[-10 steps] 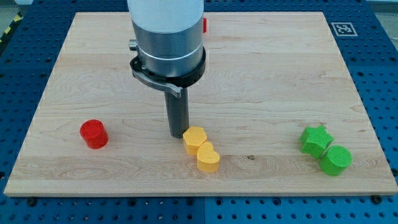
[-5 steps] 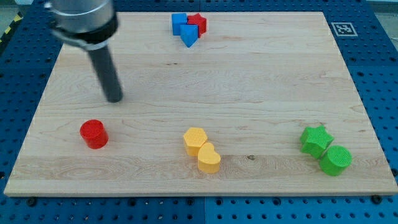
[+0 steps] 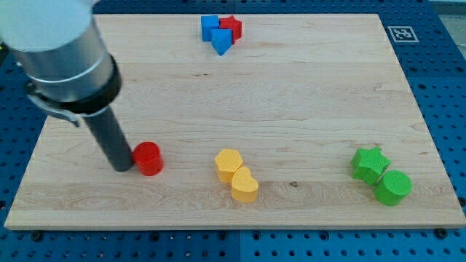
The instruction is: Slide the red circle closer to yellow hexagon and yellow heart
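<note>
Yellow heart (image 3: 244,185) and yellow hexagon (image 3: 228,164) sit touching near the worktop (image 3: 306,109) bottom edge. Left of them, our tip (image 3: 122,167) presses the red circle (image 3: 148,159); we carry no jawed end effector. It looks light, rigid, prone to slipping sideways, so we push centrally. Bare board lies between; blue blocks (image 3: 215,33) stay far.
</note>
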{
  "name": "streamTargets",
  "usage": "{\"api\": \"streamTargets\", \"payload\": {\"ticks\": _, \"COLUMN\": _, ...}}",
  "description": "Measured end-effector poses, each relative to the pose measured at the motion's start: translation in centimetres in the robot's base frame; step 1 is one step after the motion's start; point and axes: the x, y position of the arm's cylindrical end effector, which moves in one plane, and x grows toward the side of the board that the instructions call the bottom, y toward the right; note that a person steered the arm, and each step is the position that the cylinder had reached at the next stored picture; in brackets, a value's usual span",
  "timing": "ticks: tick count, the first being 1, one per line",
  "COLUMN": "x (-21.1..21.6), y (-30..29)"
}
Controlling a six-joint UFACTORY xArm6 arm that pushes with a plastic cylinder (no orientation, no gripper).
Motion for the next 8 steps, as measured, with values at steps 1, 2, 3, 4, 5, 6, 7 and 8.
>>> {"api": "streamTargets", "payload": {"ticks": 1, "x": -0.3, "y": 0.8}}
{"api": "streamTargets", "payload": {"ticks": 2, "x": -1.4, "y": 0.8}}
{"api": "streamTargets", "payload": {"ticks": 3, "x": -1.4, "y": 0.9}}
{"api": "streamTargets", "payload": {"ticks": 4, "x": -1.4, "y": 2.1}}
{"api": "streamTargets", "payload": {"ticks": 5, "x": -0.3, "y": 4.8}}
{"api": "streamTargets", "payload": {"ticks": 6, "x": 1.6, "y": 6.9}}
{"api": "streamTargets", "payload": {"ticks": 7, "x": 1.8, "y": 9.0}}
{"api": "streamTargets", "payload": {"ticks": 8, "x": 1.7, "y": 9.0}}
